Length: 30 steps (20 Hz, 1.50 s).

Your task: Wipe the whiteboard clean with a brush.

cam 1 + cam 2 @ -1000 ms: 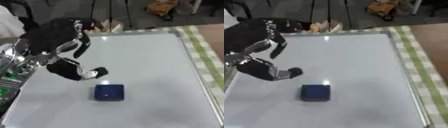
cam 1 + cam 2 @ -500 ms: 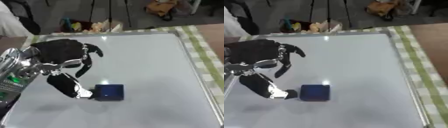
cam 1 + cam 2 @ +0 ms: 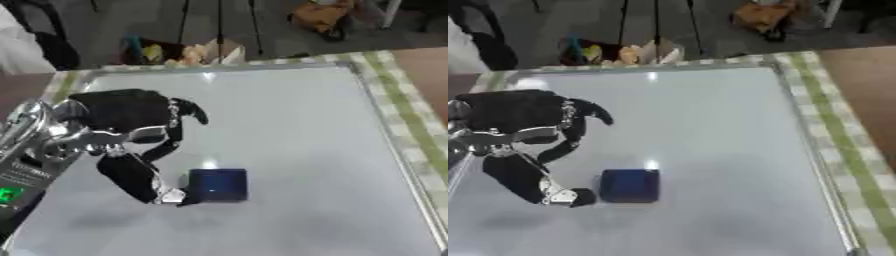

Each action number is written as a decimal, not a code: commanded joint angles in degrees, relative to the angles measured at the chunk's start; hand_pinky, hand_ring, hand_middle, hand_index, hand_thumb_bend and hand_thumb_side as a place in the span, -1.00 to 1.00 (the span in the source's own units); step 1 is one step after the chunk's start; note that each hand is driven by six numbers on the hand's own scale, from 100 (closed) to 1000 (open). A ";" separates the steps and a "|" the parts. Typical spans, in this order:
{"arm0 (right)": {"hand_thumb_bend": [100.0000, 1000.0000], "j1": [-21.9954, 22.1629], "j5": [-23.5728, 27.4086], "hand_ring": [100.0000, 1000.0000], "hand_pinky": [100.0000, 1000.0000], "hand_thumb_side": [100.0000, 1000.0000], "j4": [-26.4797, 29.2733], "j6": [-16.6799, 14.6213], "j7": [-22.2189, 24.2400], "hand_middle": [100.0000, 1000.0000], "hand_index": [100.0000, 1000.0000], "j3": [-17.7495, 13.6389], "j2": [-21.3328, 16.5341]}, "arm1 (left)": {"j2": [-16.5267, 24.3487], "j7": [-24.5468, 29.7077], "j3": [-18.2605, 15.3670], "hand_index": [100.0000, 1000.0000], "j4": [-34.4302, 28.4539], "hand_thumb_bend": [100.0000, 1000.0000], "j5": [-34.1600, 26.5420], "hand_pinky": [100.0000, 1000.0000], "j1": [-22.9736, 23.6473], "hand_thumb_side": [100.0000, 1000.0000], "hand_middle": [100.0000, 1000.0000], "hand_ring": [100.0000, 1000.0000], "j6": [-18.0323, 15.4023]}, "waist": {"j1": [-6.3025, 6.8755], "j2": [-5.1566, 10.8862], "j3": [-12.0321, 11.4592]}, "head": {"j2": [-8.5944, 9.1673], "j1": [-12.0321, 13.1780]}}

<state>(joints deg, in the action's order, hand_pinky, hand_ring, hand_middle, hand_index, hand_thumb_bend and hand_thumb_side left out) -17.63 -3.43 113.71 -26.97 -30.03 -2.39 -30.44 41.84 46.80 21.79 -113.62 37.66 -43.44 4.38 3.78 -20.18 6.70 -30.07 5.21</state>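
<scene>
A dark blue square brush (image 3: pixel 217 185) lies flat on the whiteboard (image 3: pixel 289 125), which fills most of both views. My left hand (image 3: pixel 131 115) hovers just left of the brush, fingers curled loosely downward and holding nothing. Its thumb tip (image 3: pixel 171 196) reaches down beside the brush's left edge, touching or nearly touching it. The board surface looks white, with no marks that I can make out. My right hand shows in neither view.
A metal frame (image 3: pixel 389 145) edges the board, with a green checked cloth (image 3: pixel 420 120) along its right side. Beyond the far edge stand tripod legs, bags and coloured clutter (image 3: pixel 175 50) on the floor.
My left hand has come down and toward the near side of the board, bringing its thumb tip beside the brush's left edge. The brush has not moved.
</scene>
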 commanded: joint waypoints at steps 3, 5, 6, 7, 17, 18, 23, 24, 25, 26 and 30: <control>-1.00 -0.54 0.36 0.27 0.34 0.52 0.89 0.07 0.40 0.03 0.49 -0.05 -0.33 | 1.52 0.47 1.05 -0.72 -0.97 -0.13 -0.04 -0.45 -1.34 0.33 0.77 0.00 1.36 | -0.09 0.85 0.12 | 0.53 0.22; -1.00 -0.54 0.34 0.27 0.34 0.52 0.89 0.20 0.49 0.03 0.49 -0.01 -0.17 | 1.39 1.08 1.59 -0.66 -0.97 -0.14 -0.03 -0.46 -1.51 0.33 0.75 -0.03 1.73 | -0.06 0.81 0.17 | 0.55 0.27; -1.00 -0.53 0.32 0.27 0.34 0.52 0.89 0.26 0.52 0.03 0.49 0.00 -0.11 | 1.33 1.39 1.81 -0.63 -0.97 -0.15 -0.09 -0.40 -1.53 0.33 0.70 0.02 2.01 | -0.05 0.79 0.19 | 0.53 0.28; -1.00 -0.54 0.30 0.27 0.34 0.52 0.89 0.31 0.57 0.03 0.49 0.02 -0.04 | 1.23 1.80 2.11 -0.62 -0.97 -0.15 -0.16 -0.37 -1.60 0.33 0.69 0.04 2.52 | -0.03 0.75 0.24 | 0.50 0.32; -1.00 -0.75 0.18 0.26 0.35 0.52 0.89 0.87 1.15 0.02 0.50 0.27 0.46 | -0.26 4.67 4.67 -0.66 -0.97 -0.20 -0.42 0.18 -2.43 0.28 0.55 0.51 6.69 | 0.17 0.37 0.44 | 0.40 0.45; -1.00 -0.77 0.17 0.26 0.35 0.52 0.89 0.93 1.21 0.02 0.50 0.29 0.51 | -0.35 4.84 4.86 -0.66 -0.97 -0.21 -0.34 0.19 -2.51 0.27 0.55 0.53 7.40 | 0.18 0.33 0.45 | 0.43 0.46; -1.00 -0.85 0.14 0.26 0.35 0.53 0.89 1.19 1.53 0.02 0.50 0.43 0.81 | -0.85 4.50 5.40 -0.70 -0.97 -0.26 0.80 0.16 -2.77 0.15 0.51 0.49 9.86 | 0.25 0.19 0.52 | 0.49 0.57; -1.00 -0.84 0.12 0.26 0.35 0.53 0.89 1.23 1.59 0.02 0.50 0.45 0.88 | -0.95 4.46 5.48 -0.70 -0.97 -0.26 1.16 0.15 -2.79 0.13 0.51 0.49 10.04 | 0.27 0.15 0.57 | 0.51 0.58; -1.00 -0.84 0.10 0.26 0.35 0.53 0.89 1.27 1.63 0.02 0.50 0.47 0.94 | -1.07 4.46 5.55 -0.70 -0.97 -0.26 1.50 0.14 -2.81 0.11 0.52 0.48 10.16 | 0.29 0.13 0.61 | 0.56 0.59; -1.00 -0.86 0.09 0.26 0.35 0.53 0.89 1.31 1.67 0.02 0.50 0.48 1.00 | -1.19 4.48 5.62 -0.70 -0.97 -0.27 1.77 0.14 -2.82 0.09 0.52 0.48 10.28 | 0.31 0.10 0.63 | 0.61 0.60; -1.00 -0.88 0.05 0.26 0.35 0.53 0.89 1.56 1.91 0.02 0.50 0.60 1.30 | -1.73 3.30 5.68 -0.72 -0.63 -0.36 3.19 0.11 -2.83 -0.04 0.52 0.46 10.76 | 0.40 0.00 0.73 | 0.76 0.63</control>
<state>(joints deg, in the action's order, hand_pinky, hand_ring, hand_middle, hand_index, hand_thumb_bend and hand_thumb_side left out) -17.98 -3.43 113.71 -25.39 -28.41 -1.68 -28.47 39.71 50.23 27.66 -113.58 40.16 -45.37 14.55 4.45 -21.15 7.40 -30.05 5.72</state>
